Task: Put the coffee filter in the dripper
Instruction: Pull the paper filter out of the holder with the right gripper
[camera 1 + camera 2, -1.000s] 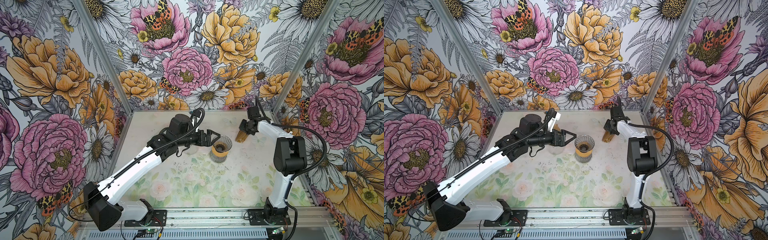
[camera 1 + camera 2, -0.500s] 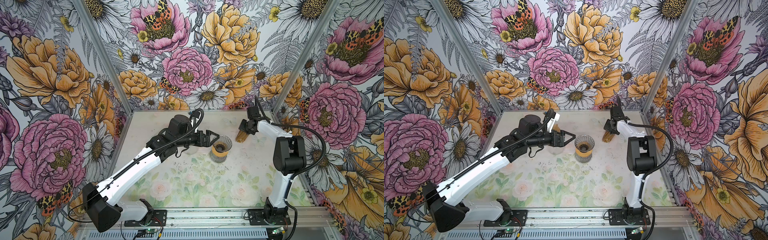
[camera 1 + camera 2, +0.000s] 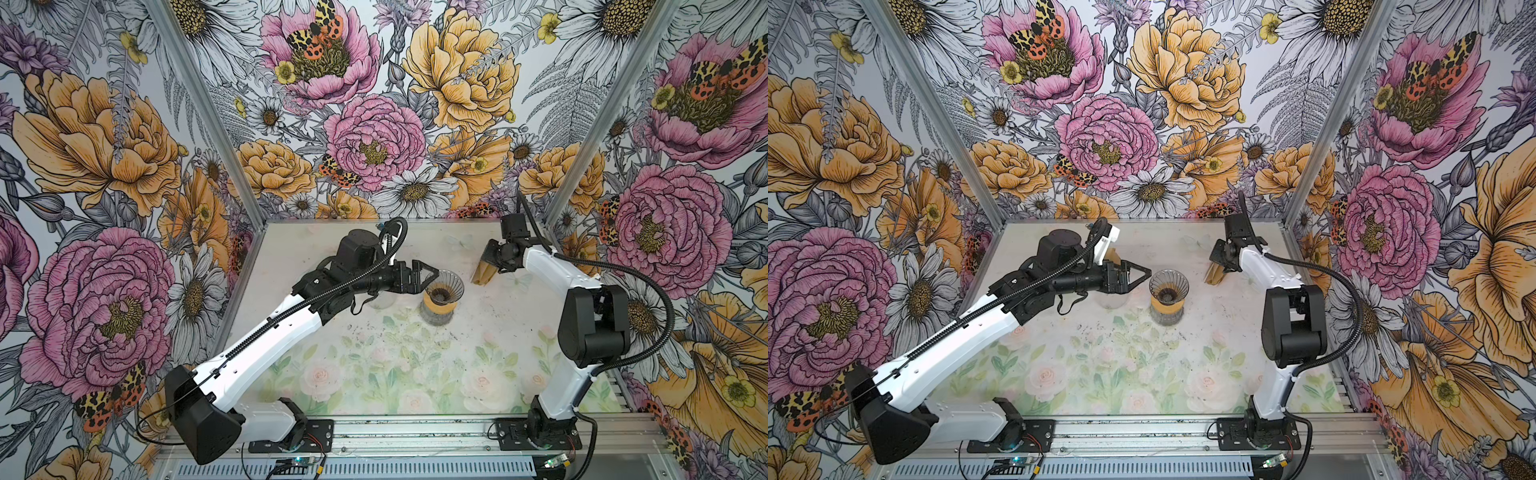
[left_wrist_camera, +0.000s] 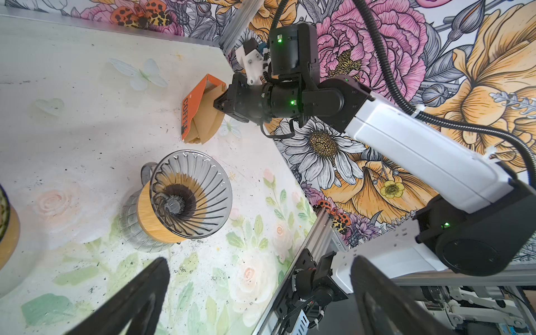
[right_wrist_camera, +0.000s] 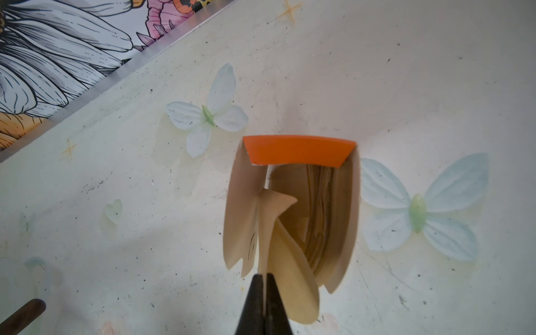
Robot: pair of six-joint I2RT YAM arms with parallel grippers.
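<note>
One coffee filter (image 5: 287, 275) is pinched by the right end effector (image 5: 264, 280) at the mouth of the orange box (image 5: 298, 150), while the dripper (image 4: 191, 194) stands empty near the spread left end effector (image 4: 258, 266); carrying and seating remain.

Orange filter box (image 4: 190, 111) reads "COFFE" (rest unclear).

Dripper and filter box, viewed past spread jaws.
The glass dripper (image 4: 191, 194) is seated on a wood-collared carafe (image 4: 132, 223) on the table (image 4: 58, 72). Near it, the right gripper (image 4: 218, 103) is pressed against a coffee filter (image 4: 207, 124) fanned from an orange box (image 4: 193, 107) marked COFFEE. The jaws of the left gripper (image 4: 258, 261) are spread wide.
</note>
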